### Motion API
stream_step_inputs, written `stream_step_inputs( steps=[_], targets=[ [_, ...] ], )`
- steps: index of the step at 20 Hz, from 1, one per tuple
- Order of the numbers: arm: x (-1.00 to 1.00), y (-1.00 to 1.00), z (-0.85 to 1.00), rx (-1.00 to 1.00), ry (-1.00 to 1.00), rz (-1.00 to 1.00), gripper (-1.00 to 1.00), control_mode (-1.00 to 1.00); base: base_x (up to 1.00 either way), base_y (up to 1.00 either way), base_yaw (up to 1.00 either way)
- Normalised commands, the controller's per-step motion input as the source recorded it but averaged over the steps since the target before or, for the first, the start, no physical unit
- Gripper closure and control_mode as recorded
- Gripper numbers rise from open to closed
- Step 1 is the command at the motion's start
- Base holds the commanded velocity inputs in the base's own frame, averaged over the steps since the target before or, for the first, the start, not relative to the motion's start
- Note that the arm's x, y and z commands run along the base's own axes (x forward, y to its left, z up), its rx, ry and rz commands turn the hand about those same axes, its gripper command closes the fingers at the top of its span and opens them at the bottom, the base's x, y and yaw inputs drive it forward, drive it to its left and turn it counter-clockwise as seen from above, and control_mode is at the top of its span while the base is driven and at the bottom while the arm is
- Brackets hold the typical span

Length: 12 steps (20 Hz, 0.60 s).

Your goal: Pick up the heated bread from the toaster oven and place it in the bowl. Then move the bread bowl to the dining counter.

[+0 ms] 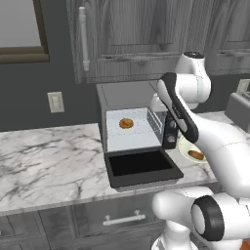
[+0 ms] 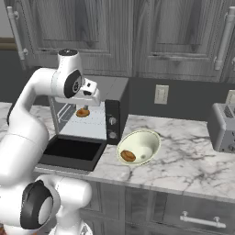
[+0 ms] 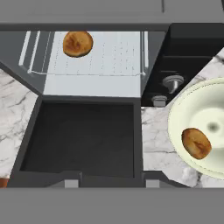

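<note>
The toaster oven stands on the marble counter with its black door dropped flat. On its pale rack lies the heated bread, a small round golden bun at the back left. The cream-green bowl sits right of the oven, tilted, holding a darker brown bread piece. My gripper hovers above the open door in front of the oven mouth. It is open, nothing lies between its fingers, and it is well short of the bun. The dining counter is out of view.
Dark wood cabinets hang close above the oven. A grey slot toaster stands at the far right of the counter. The oven's knob panel lies between the rack and the bowl. Bare marble stretches left of the oven.
</note>
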Motion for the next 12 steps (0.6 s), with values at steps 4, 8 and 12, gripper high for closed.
stream_step_inputs(
  steps=[4, 8, 12],
  targets=[
    [-0.18, 0.0, -0.04, 0.0, 0.0, 0.0, -1.0, -1.0, 0.0, 0.0, 0.0],
    [-0.37, 0.02, -0.42, 0.05, -0.04, 0.0, -1.0, -1.0, 0.0, 0.0, 0.0],
    [-0.16, 0.28, -0.78, 0.02, -0.23, -0.02, -1.0, -1.0, 0.0, 0.0, 0.0]
  ],
)
